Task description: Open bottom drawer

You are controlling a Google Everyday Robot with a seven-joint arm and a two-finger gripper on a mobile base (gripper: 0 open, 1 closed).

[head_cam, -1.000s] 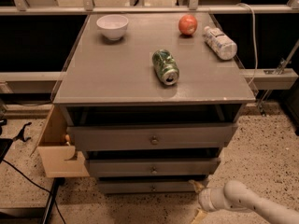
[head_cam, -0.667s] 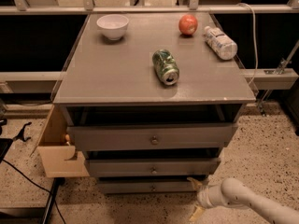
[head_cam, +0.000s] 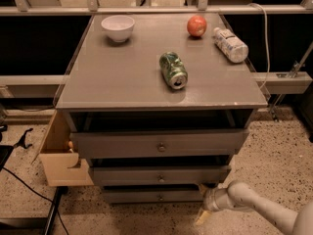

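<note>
Low at the lower right, the arm (head_cam: 264, 210) comes in from the frame's corner, its pale forearm slanting up and to the left and ending in a short cylindrical wrist just above the speckled floor (head_cam: 274, 155). Gripper (head_cam: 201, 203) sits at the right end of the bottom drawer (head_cam: 146, 196), beside the front, not at the knob (head_cam: 160, 197). Its two yellowish fingers stand apart: the upper one is up near the drawer's right corner, the lower finger (head_cam: 200, 218) angles down toward the floor. Nothing is between them. Bottom drawer is the lowest and narrowest of three grey fronts, tucked under the middle drawer (head_cam: 159, 175), which in turn sits under the wide top drawer (head_cam: 159, 143); small round knob at its centre, well left of the gripper. On the grey cabinet top (head_cam: 112, 77): white bowl (head_cam: 118, 27) far left, red apple (head_cam: 196, 26) and a plastic bottle (head_cam: 231, 44) lying down far right, and a green can (head_cam: 173, 70) on its side near centre. Wooden box (head_cam: 61, 155) juts from the cabinet's left side.
</note>
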